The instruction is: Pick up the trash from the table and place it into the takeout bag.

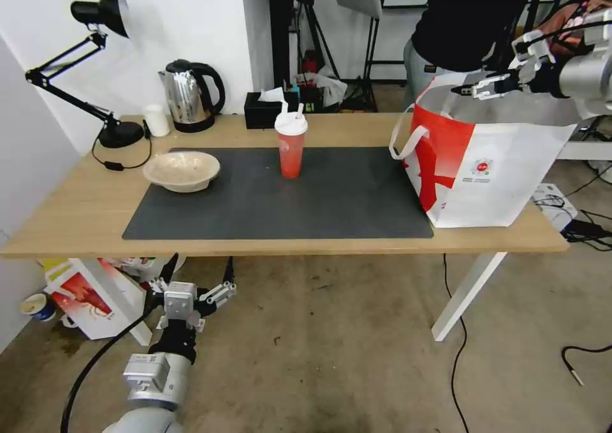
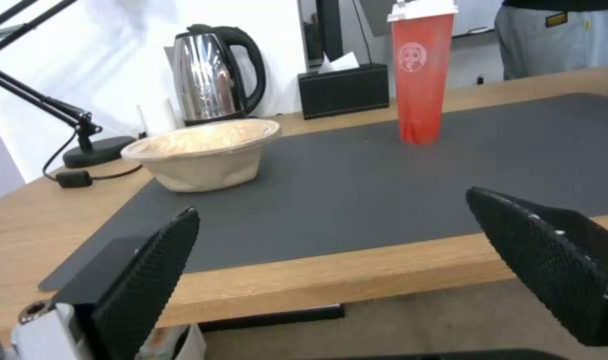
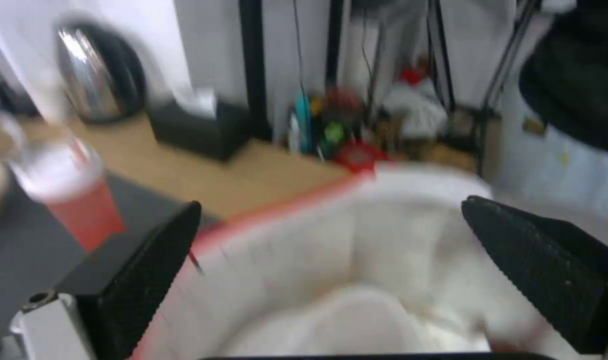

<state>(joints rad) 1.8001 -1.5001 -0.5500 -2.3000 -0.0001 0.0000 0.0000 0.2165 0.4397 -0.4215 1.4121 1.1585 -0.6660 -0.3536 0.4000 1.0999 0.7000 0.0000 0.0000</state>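
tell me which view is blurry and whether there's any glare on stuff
The right wrist view is smeared: the takeout bag, the red cup and the kettle are all soft. The left wrist view is sharp apart from its own near fingertips. In the head view the kettle carries bright reflections; the table is evenly lit.

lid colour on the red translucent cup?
White, on the red translucent cup standing on the dark grey mat; clearest in the head view.

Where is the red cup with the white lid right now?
In the head view the red cup stands upright near the far edge of the dark mat, about mid-table, between the beige bowl on the robot's left and the takeout bag on its right.
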